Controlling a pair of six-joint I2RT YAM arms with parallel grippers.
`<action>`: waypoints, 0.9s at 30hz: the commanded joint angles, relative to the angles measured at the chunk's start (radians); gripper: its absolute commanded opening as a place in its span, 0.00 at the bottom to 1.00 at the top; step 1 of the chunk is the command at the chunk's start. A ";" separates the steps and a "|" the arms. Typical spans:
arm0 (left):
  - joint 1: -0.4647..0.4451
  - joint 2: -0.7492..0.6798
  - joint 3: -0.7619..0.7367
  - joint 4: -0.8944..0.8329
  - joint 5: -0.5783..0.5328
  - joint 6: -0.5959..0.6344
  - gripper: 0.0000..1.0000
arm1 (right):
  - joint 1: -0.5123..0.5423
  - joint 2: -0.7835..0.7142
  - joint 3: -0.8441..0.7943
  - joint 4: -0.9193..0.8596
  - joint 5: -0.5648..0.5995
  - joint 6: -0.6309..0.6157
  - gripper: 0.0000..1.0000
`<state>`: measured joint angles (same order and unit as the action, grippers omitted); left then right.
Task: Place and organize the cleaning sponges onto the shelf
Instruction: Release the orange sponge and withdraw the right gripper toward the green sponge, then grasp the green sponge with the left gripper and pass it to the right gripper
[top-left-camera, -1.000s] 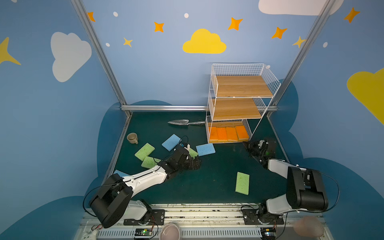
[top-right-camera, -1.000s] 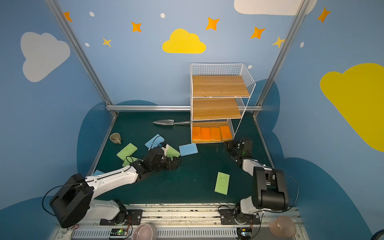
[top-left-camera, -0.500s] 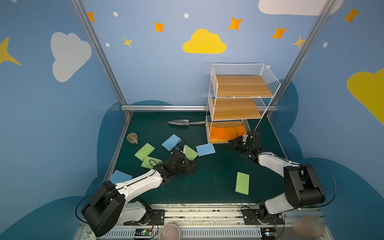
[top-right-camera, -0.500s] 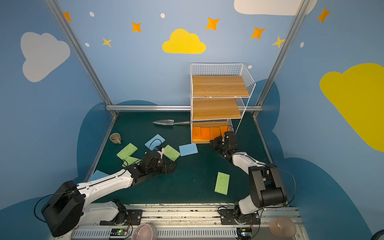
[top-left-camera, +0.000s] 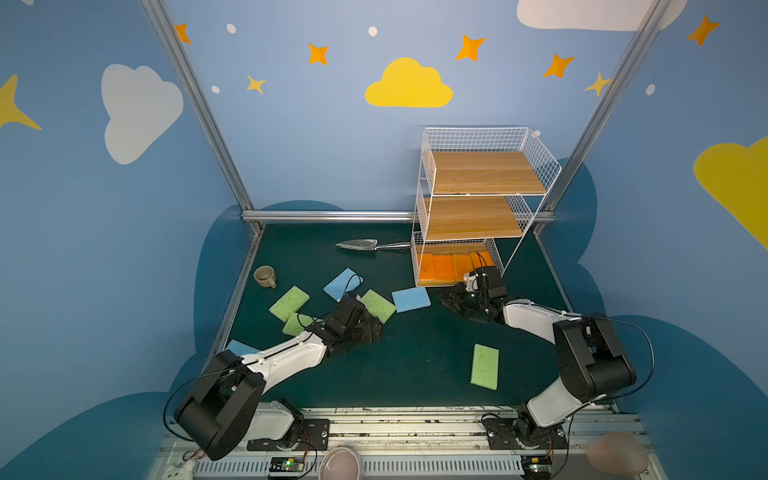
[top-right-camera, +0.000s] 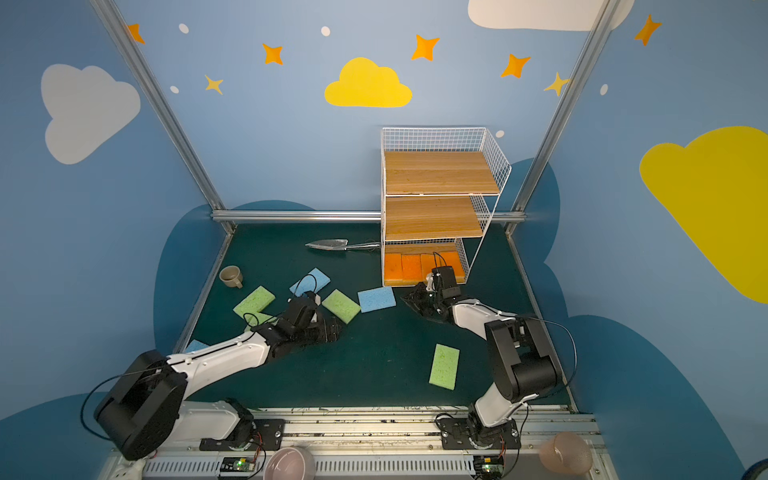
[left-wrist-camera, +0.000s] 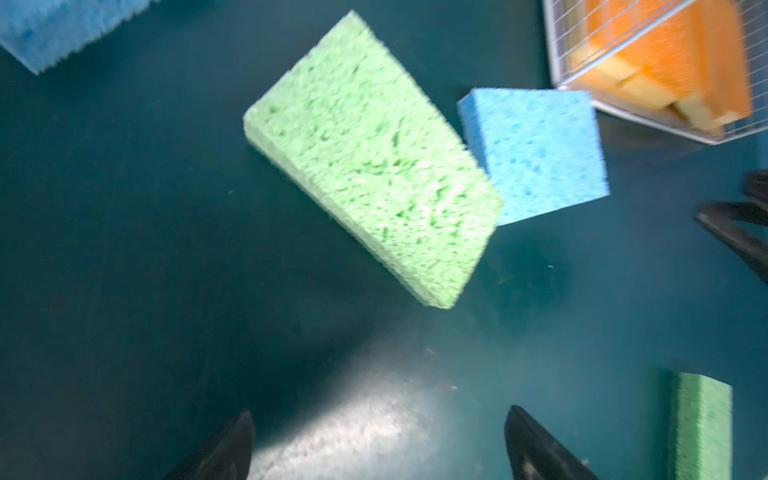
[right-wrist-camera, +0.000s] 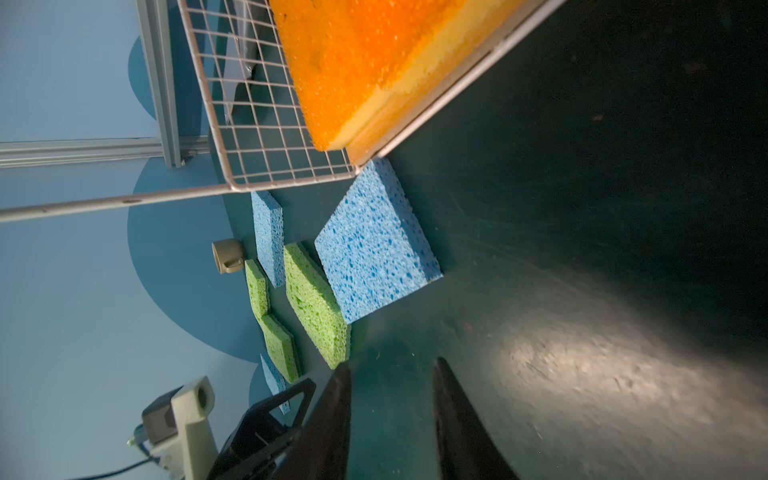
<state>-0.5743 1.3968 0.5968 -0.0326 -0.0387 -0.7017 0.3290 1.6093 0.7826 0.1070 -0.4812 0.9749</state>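
The white wire shelf (top-left-camera: 478, 199) stands at the back right, with orange sponges (top-left-camera: 444, 266) in a row on its bottom tier; the two upper boards are bare. My left gripper (left-wrist-camera: 380, 424) is open over bare mat, just short of a green sponge (left-wrist-camera: 374, 162) (top-left-camera: 378, 305). A blue sponge (top-left-camera: 411, 299) lies against that green one, by the shelf's front corner. My right gripper (right-wrist-camera: 392, 372) is low on the mat and points at this blue sponge (right-wrist-camera: 374, 249), jaws a little apart, nothing between them. More green and blue sponges (top-left-camera: 289, 303) lie at the left, and one green sponge (top-left-camera: 485, 365) lies near the front.
A metal trowel (top-left-camera: 361, 245) lies left of the shelf's foot. A small beige cup (top-left-camera: 264, 276) sits by the left wall. A pink bowl (top-left-camera: 341, 463) and a pink cup (top-left-camera: 617, 453) rest at the front rail.
My right gripper swung left from the shelf's right front corner to the blue sponge, and its jaws parted. My left gripper drew back a little from the green sponge.
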 joint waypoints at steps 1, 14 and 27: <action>0.024 0.047 0.040 0.063 -0.001 -0.005 0.91 | -0.003 -0.043 -0.031 -0.013 -0.029 -0.042 0.33; 0.100 0.268 0.211 0.082 0.016 0.010 0.70 | -0.051 -0.186 -0.131 -0.094 -0.034 -0.118 0.33; 0.105 0.357 0.270 0.071 0.018 0.031 0.26 | -0.079 -0.265 -0.155 -0.151 -0.043 -0.147 0.33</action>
<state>-0.4728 1.7393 0.8547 0.0532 -0.0319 -0.6914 0.2558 1.3731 0.6422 -0.0113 -0.5159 0.8501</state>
